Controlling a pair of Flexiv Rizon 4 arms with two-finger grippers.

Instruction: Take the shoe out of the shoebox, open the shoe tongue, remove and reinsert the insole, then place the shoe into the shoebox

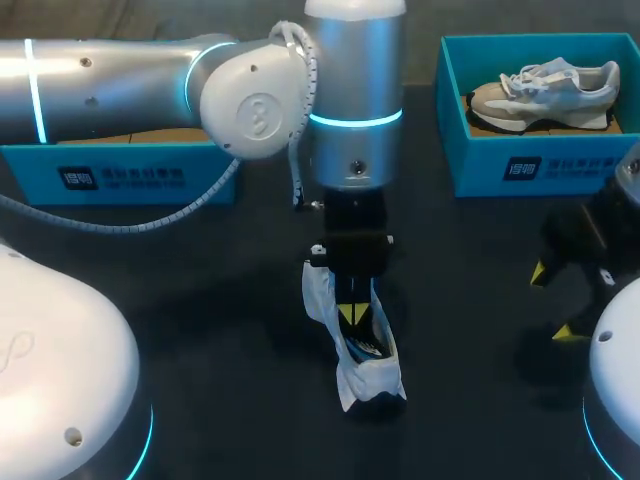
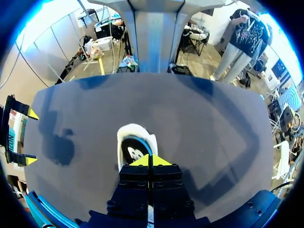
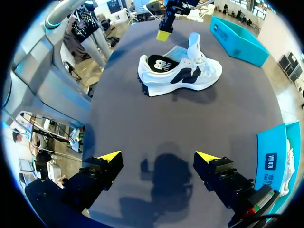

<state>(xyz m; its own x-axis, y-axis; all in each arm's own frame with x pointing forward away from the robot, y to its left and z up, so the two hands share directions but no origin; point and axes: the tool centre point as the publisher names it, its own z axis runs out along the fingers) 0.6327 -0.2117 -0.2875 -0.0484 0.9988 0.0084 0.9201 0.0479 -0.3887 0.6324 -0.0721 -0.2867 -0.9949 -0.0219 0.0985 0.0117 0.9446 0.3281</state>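
A white shoe (image 1: 370,378) (image 3: 183,76) with dark side panels lies on the dark table, its tongue (image 3: 194,43) lifted. The black insole (image 3: 160,62) (image 2: 130,151) shows in its opening. My left gripper (image 1: 350,316) (image 2: 151,160) (image 3: 164,34) points down at the heel end of the opening, shut, its yellow tips pressed together over the insole. Whether they pinch the insole cannot be seen. My right gripper (image 1: 552,303) (image 3: 157,156) (image 2: 31,137) hovers open over bare table to the right of the shoe, holding nothing.
A teal shoebox (image 1: 520,170) (image 3: 278,156) at the back right holds a second, beige and white shoe (image 1: 545,90). Another teal box (image 1: 120,175) (image 3: 237,40) stands at the back left, partly under my left arm.
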